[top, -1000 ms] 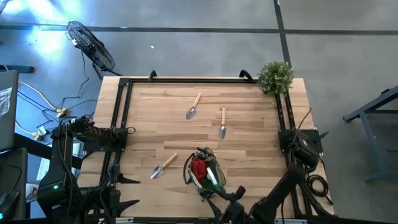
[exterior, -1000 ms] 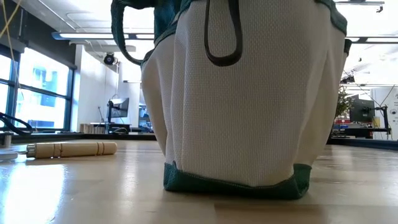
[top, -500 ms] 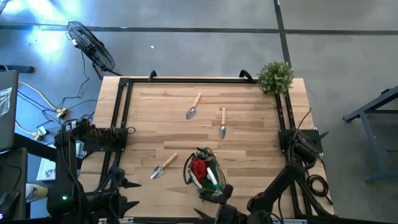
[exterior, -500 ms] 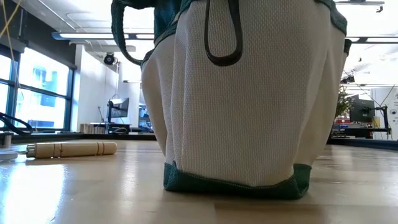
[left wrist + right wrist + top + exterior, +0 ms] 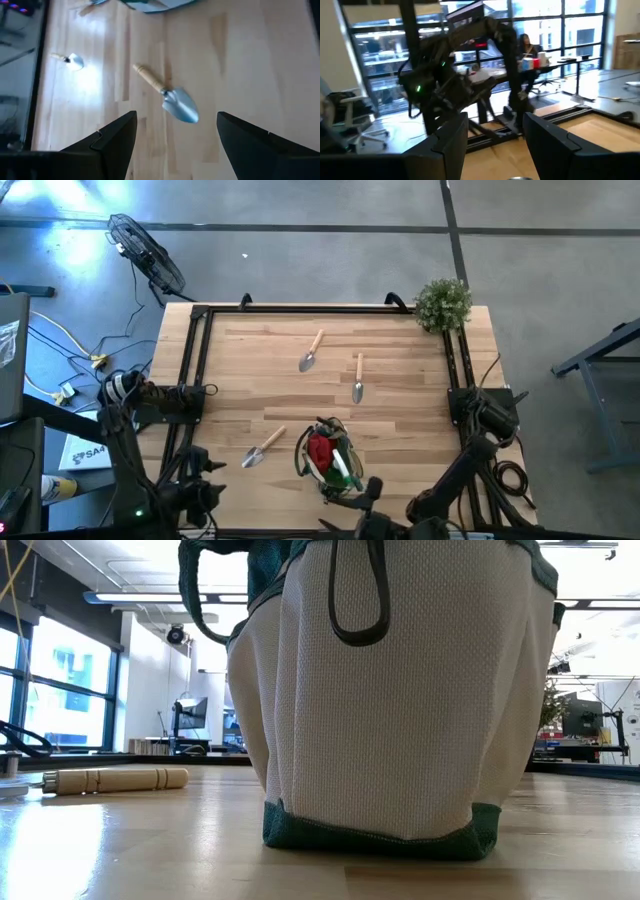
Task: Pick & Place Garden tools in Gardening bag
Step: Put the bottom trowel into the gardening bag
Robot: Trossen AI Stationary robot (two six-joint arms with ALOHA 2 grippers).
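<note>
The gardening bag [image 5: 325, 455] stands upright near the table's near edge and fills the low view [image 5: 400, 710]. A red cone [image 5: 319, 449] and a green-and-white spray bottle [image 5: 343, 467] stick out of it. Three trowels lie flat on the table: one [image 5: 263, 447] just left of the bag, also in the left wrist view [image 5: 167, 97], and two farther back [image 5: 312, 352] [image 5: 358, 378]. My left gripper [image 5: 210, 472] [image 5: 176, 116] is open and empty above the near-left table, left of the nearest trowel. My right gripper [image 5: 368, 490] [image 5: 495, 120] is open and empty by the bag's near right side.
A bushy green plant [image 5: 442, 303] stands at the far right corner. A black frame [image 5: 300, 309] runs along the table's far, left and right sides. The wood between the trowels is bare. A person [image 5: 525, 47] sits far off in the room.
My left arm has swung and come down over the near-left corner. My right gripper has drawn back a little from the bag toward the near edge. The bag and the trowels have stayed where they were.
</note>
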